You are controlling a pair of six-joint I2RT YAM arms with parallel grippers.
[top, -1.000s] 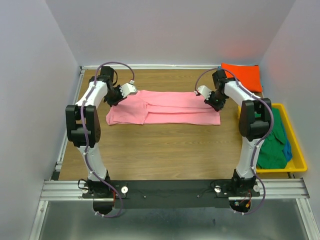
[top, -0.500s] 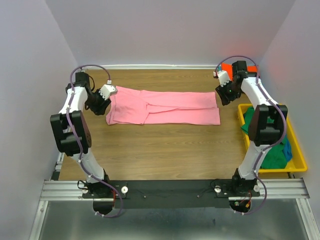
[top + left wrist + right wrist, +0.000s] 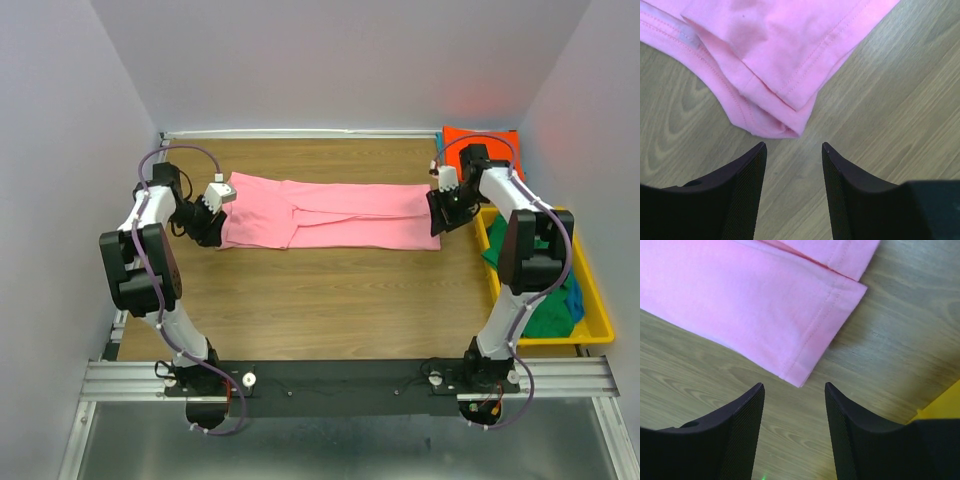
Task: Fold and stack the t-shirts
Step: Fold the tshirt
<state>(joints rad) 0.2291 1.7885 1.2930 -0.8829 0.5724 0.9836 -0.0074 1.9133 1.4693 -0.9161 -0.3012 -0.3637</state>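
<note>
Wooden table (image 3: 320, 295); green t-shirt (image 3: 548, 305) partly hidden

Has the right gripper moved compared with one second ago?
Yes. The right gripper rose a little from the pink t-shirt and turned, and is now at the shirt's right end, open.

Yellow bin (image 3: 596, 298) at right of wooden table (image 3: 330, 300).

Top view looks down from high behind the arm bases, whole bench (image 3: 320, 300) in frame. Wrist views look close, steeply down: left at the pink t-shirt (image 3: 330, 212) end at frame left, right at its other end.
</note>
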